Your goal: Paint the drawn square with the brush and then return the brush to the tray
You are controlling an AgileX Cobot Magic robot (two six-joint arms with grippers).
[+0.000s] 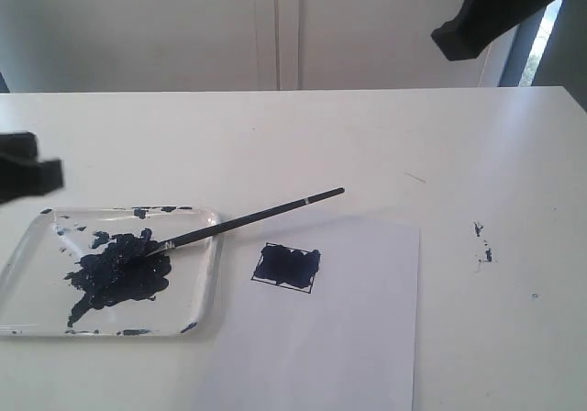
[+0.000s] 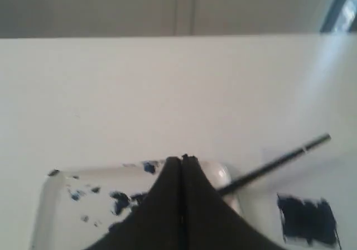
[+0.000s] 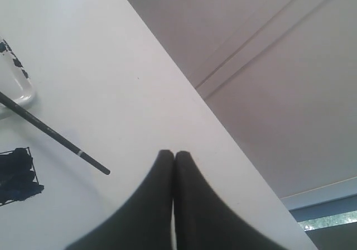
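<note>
The tray [image 1: 213, 273] is seen on the left of the white bench [image 1: 385, 145], with a dark blue paint blob [image 1: 119, 273] spread over its middle and small splatters along its edges. The brush [image 1: 248, 218] is laid with its tip in the blob. Its black handle is propped across the tray's right rim and slants out over the bench, ending free of both hands near the far edge of the paper [image 1: 358, 338]. A thin pale band is seen close to the handle's end.

The square [image 1: 286, 267] is found on the paper, just beside the tray on its right. It is largely filled with dark blue, and thin black lines show at its borders. A few dark specks [image 1: 481, 244] are scattered on the bench well to the right of the paper.

The left hand [image 2: 181, 159] is held above the tray's near part, its fingers pressed together with nothing between them. The right hand [image 3: 173, 154] is raised well above the bench at the far right, its fingers likewise closed on nothing. Neither hand is touching the brush.
</note>
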